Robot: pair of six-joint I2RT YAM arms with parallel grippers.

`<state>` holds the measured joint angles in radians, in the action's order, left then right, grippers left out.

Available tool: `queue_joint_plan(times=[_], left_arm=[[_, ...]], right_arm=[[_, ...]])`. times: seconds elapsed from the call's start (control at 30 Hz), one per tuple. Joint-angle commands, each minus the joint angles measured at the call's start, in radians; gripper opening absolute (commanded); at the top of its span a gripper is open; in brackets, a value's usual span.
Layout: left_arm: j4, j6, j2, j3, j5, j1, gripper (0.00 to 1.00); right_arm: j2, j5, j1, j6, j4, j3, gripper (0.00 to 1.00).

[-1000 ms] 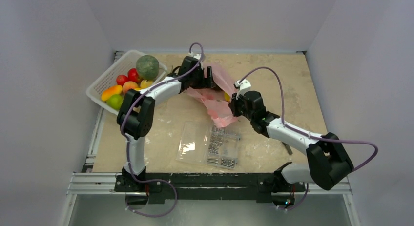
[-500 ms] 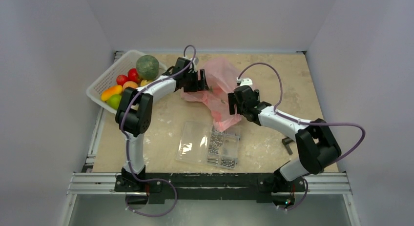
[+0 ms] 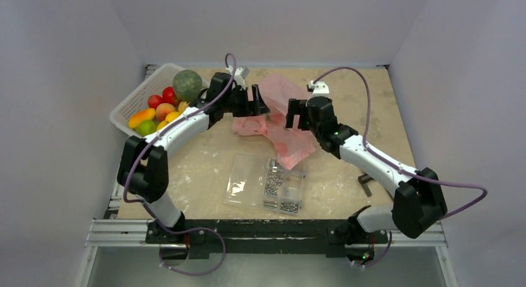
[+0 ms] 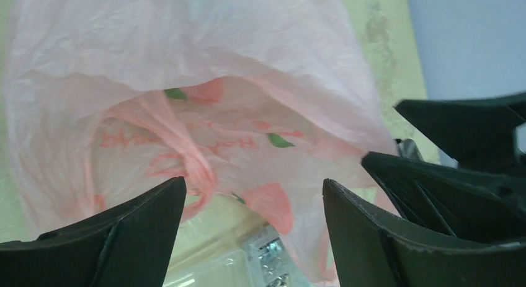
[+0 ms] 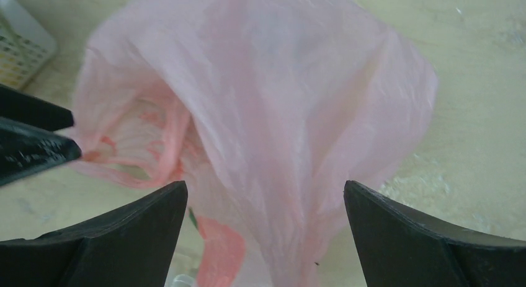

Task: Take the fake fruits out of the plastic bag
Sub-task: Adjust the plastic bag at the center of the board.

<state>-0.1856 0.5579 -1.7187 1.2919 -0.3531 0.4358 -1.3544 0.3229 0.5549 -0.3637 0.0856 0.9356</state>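
The pink plastic bag (image 3: 277,116) lies crumpled on the table between both grippers. My left gripper (image 3: 255,105) hovers at its left side, open, with the bag's mouth and a loop handle (image 4: 186,150) beyond its fingertips (image 4: 253,180). My right gripper (image 3: 296,118) is open above the bag's right side, with only loose bag film (image 5: 273,113) under its fingertips (image 5: 265,183). The fake fruits (image 3: 158,110), small red, yellow and orange ones, lie in the white basket (image 3: 130,104) with the grey-green melon (image 3: 187,84). No fruit shows inside the bag.
A flat clear case of screws (image 3: 267,183) lies in front of the bag and shows under it in the left wrist view (image 4: 267,262). A small dark object (image 3: 366,185) sits near the right arm. The basket's corner (image 5: 18,45) shows in the right wrist view.
My right gripper has opened, let go of the bag and lifted towards the back. The left arm has raised its gripper. The bag has sagged flatter onto the table.
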Motion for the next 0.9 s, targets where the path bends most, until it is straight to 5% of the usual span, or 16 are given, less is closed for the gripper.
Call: queue_joint_plan(times=[0.0, 0.13, 0.2, 0.4, 0.6, 0.87], left_arm=[[0.083, 0.062, 0.088, -0.050, -0.062, 0.033, 0.81], [0.208, 0.144, 0.085, -0.099, -0.087, 0.073, 0.81], [0.240, 0.181, 0.057, -0.098, -0.069, 0.093, 0.80], [0.407, 0.337, -0.063, -0.106, -0.035, 0.125, 0.59], [0.445, 0.488, -0.239, -0.020, -0.010, 0.132, 0.42], [0.440, 0.521, -0.355, 0.068, 0.037, 0.140, 0.41]], right_arm=[[-0.004, -0.085, -0.016, -0.018, -0.102, 0.135, 0.99], [-0.058, -0.162, -0.147, -0.118, -0.078, 0.200, 0.97], [-0.105, -0.258, -0.230, -0.161, -0.103, 0.219, 0.87], [-0.413, -0.433, -0.346, -0.111, -0.066, 0.424, 0.67], [-0.575, -0.539, -0.420, -0.166, -0.080, 0.498, 0.66], [-0.692, -0.675, -0.440, -0.174, -0.151, 0.487, 0.61]])
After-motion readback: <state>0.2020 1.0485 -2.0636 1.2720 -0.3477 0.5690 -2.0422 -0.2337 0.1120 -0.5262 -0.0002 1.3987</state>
